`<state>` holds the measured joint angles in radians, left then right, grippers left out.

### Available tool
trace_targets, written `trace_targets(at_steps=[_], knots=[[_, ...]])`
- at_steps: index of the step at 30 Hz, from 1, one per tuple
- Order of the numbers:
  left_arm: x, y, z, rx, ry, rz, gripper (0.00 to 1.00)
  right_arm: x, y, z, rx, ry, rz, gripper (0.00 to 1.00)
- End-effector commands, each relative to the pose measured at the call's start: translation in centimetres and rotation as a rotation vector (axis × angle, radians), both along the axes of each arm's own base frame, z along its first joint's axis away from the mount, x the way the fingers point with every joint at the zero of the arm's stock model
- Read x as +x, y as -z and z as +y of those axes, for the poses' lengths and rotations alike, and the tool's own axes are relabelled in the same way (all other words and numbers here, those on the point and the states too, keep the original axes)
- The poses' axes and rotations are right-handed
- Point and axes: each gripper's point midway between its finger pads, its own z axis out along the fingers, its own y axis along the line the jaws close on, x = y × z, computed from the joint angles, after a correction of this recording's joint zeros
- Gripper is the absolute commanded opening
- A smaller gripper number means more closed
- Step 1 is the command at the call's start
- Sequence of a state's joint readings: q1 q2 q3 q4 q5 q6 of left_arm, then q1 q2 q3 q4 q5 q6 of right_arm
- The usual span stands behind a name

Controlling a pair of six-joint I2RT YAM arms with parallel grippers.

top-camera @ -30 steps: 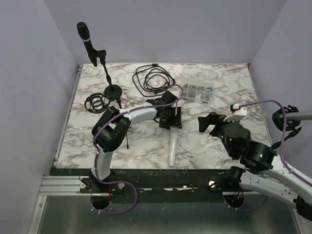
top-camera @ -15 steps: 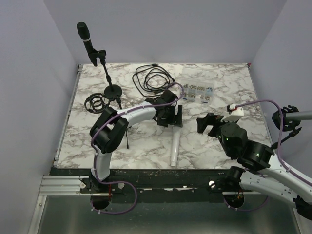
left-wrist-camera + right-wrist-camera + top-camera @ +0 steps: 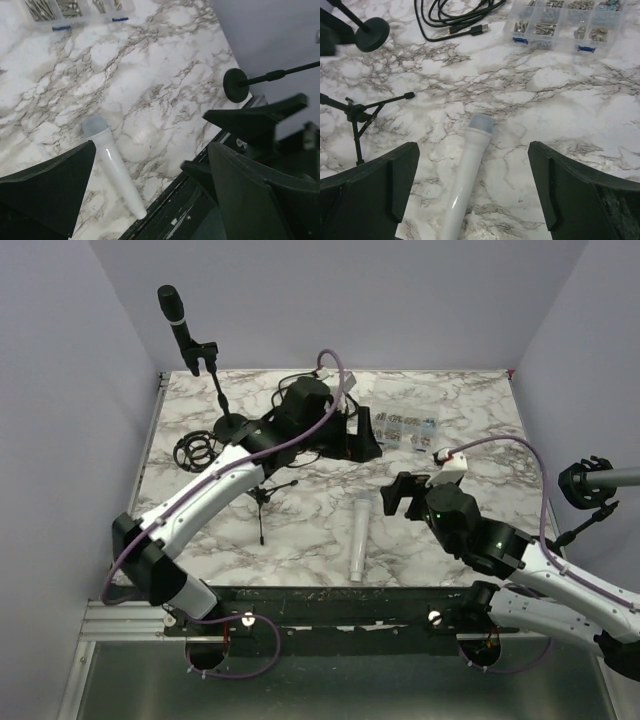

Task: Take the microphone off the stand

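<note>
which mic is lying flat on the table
The white microphone, flat on the table; the black microphone sits clipped in its stand at back left.

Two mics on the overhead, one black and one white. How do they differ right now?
The black microphone is clipped in its stand, tilted, head up; the white microphone lies flat on the table. The black one stands at the back left; the white one lies near the front edge. Neither is gripped.
</note>
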<state>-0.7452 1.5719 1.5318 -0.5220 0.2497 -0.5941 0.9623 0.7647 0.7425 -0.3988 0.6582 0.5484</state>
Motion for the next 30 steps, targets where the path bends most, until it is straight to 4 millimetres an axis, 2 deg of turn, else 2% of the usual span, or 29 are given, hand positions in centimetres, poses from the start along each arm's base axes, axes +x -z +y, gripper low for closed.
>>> trace_targets(at_steps=[1, 4, 6, 10, 12, 16, 18, 21, 30], knots=[[-2.4, -6.3, 4.3, -0.016, 0.024, -0.167, 0.99, 0.6, 0.2, 3.0, 0.040, -0.080, -0.002, 1.00], [-3.3, -9.2, 8.2, 0.015, -0.044, -0.288, 0.99, 1.2, 0.2, 5.3, 0.068, -0.134, -0.010, 1.00], [-4.1, -11.4, 11.1, 0.032, -0.098, -0.382, 0.98, 1.6, 0.3, 7.7, 0.090, -0.202, -0.014, 1.00], [-5.7, -14.2, 16.6, 0.078, -0.224, -0.535, 0.98, 2.2, -0.7, 13.4, 0.170, -0.361, -0.007, 1.00], [-6.7, -15.0, 18.9, 0.093, -0.276, -0.593, 0.99, 2.3, -1.4, 16.4, 0.226, -0.452, 0.004, 1.00], [-8.7, -15.3, 22.6, 0.113, -0.347, -0.668, 0.98, 1.6, -2.4, 22.2, 0.365, -0.688, 0.056, 1.00], [-9.7, -15.1, 23.8, 0.115, -0.363, -0.693, 0.99, 1.9, -2.1, 24.3, 0.428, -0.767, 0.109, 1.00], [-10.9, -14.7, 25.2, 0.116, -0.372, -0.717, 0.99, 2.4, -1.6, 26.3, 0.541, -0.877, 0.167, 1.00], [-12.3, -13.2, 26.6, 0.127, -0.379, -0.730, 0.99, 4.7, 2.0, 29.0, 0.789, -1.010, 0.359, 0.99]])
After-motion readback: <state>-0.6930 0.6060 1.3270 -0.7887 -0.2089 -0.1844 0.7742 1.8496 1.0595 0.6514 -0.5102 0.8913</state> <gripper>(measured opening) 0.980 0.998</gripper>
